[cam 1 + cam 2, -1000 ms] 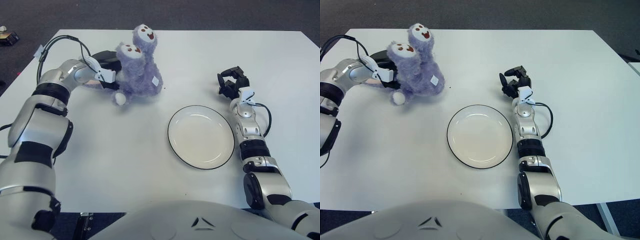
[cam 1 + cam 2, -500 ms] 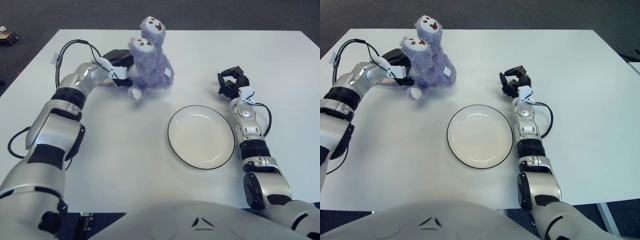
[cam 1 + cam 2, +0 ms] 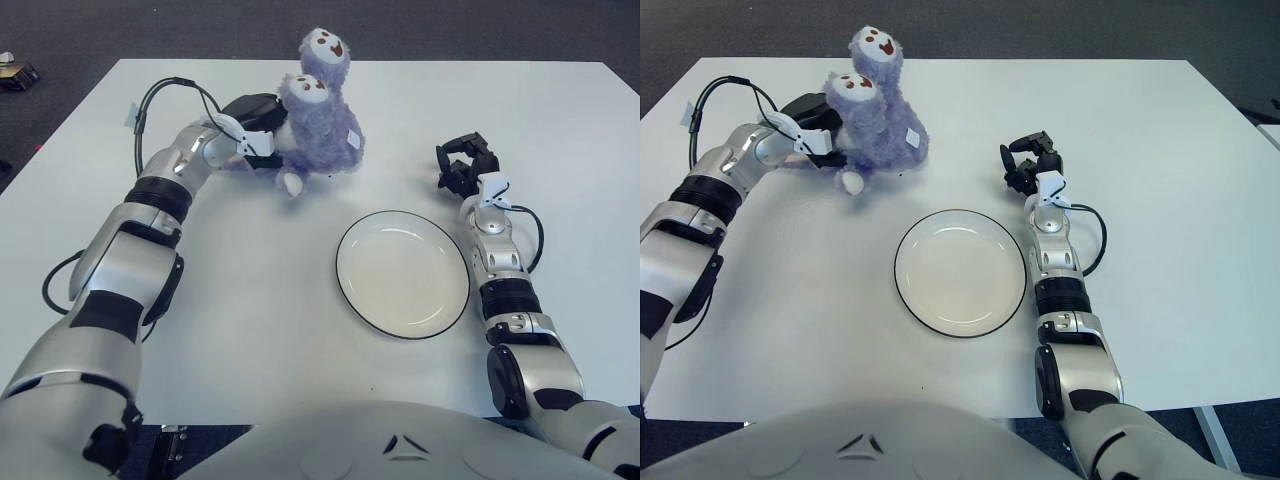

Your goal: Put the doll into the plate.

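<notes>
**Doll carried toward the plate by the left hand**

Toward the back of the bench (image 3: pixel 250 330), a little left of centre, the doll (image 3: pixel 322 125) is gripped from its left side by the left hand (image 3: pixel 258 130), whose fingers are closed into the purple plush. Compared with one second ago, the doll has been shifted rightward and slightly farther back across the bench, so the gap to the plate (image 3: pixel 402 272) has been reduced. Transport is judged to be under way, but placement is not yet done: the doll is held up and to the left of the plate, apart from its rim, and the plate holds nothing. The right hand (image 3: pixel 462 165) is seen just beyond the plate's right edge, fingers curled, with nothing grasped.
</notes>
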Controlling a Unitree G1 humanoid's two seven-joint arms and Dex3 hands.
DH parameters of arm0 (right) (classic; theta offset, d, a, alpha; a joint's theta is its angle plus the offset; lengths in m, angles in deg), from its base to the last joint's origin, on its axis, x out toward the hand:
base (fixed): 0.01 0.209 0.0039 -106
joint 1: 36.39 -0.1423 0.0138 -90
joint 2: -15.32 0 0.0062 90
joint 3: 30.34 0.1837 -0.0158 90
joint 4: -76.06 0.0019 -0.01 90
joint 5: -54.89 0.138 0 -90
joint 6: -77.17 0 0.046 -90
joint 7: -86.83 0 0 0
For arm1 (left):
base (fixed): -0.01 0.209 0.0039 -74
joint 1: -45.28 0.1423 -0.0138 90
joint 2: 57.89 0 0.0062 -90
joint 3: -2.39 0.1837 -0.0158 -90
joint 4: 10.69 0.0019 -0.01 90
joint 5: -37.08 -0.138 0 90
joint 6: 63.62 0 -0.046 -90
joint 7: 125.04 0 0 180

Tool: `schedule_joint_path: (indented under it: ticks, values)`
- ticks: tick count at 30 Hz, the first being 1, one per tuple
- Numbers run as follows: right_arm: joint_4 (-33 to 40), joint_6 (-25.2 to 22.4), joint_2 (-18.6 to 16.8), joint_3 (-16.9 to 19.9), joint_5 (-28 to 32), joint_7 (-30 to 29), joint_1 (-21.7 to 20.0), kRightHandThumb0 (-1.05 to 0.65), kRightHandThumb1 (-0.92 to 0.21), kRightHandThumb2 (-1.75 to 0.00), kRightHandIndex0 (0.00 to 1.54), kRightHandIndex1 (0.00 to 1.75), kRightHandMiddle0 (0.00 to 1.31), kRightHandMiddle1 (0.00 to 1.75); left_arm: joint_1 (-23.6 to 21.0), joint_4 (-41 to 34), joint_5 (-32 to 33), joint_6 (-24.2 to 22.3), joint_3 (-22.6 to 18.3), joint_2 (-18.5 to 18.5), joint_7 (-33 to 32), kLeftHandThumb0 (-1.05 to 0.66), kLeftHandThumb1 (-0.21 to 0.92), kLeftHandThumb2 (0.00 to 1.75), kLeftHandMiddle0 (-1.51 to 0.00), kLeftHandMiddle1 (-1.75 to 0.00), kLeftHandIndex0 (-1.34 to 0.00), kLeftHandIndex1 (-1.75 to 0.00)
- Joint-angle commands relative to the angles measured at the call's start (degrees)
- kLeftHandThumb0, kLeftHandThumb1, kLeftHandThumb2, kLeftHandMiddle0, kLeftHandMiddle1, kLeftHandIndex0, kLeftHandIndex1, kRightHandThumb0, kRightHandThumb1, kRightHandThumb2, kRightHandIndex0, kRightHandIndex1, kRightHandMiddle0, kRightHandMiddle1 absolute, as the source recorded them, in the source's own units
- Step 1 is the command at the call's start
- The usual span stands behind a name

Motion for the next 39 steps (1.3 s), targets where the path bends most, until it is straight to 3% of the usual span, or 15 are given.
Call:
schedule_joint_path:
  ticks: [1,12,16,21,25,35,39]
  values:
    - [-3.4,-3.5,-0.1,-0.2,-0.4,0.3,2.7,-0.36,-0.87,-0.47,0.8,1.75,0.36,1.62,0.1,-1.4,0.5,-0.4,-0.1,0.4,0.8,-0.01,0.38,1.2,-0.55,-1.75,-0.47,-1.58]
    - [-4.6,-3.1,0.1,-0.1,-0.2,0.5,2.3,-0.36,-0.87,-0.46,0.8,1.75,0.36,1.62,1.8,-8.3,3.5,0.3,-1.0,0.4,5.9,-0.01,0.37,1.21,-0.55,-1.75,-0.47,-1.59]
    - [-5.4,-2.8,0.3,-0.1,-0.2,0.6,2.0,-0.36,-0.88,-0.46,0.8,1.75,0.36,1.62,3.6,-15.2,6.0,-1.8,-1.8,0.4,10.2,-0.01,0.37,1.21,-0.55,-1.75,-0.46,-1.6]
    - [-5.6,-2.6,0.3,-0.1,-0.2,0.6,1.9,-0.36,-0.88,-0.46,0.8,1.75,0.36,1.62,4.6,-17.8,6.4,-3.4,-2.3,0.3,11.8,0.0,0.37,1.21,-0.55,-1.75,-0.46,-1.6]
    - [-6.8,-2.2,0.5,-0.1,-0.2,0.7,1.5,-0.36,-0.88,-0.46,0.8,1.75,0.35,1.62,5.2,-22.2,10.2,-1.9,-2.4,0.3,17.0,0.0,0.36,1.23,-0.55,-1.75,-0.46,-1.62]
    - [-8.1,-1.5,0.6,-0.1,-0.3,0.6,1.0,-0.36,-0.88,-0.45,0.8,1.75,0.35,1.62,6.2,-24.8,12.7,-0.8,-2.9,0.5,19.9,0.0,0.34,1.27,-0.57,-1.75,-0.44,-1.67]
    - [-8.9,-1.4,0.6,-0.1,-0.3,0.5,0.6,-0.36,-0.9,-0.41,0.8,1.75,0.35,1.61,8.9,-30.4,18.9,2.5,-3.4,0.4,24.0,0.0,0.34,1.27,-0.57,-1.75,-0.44,-1.66]
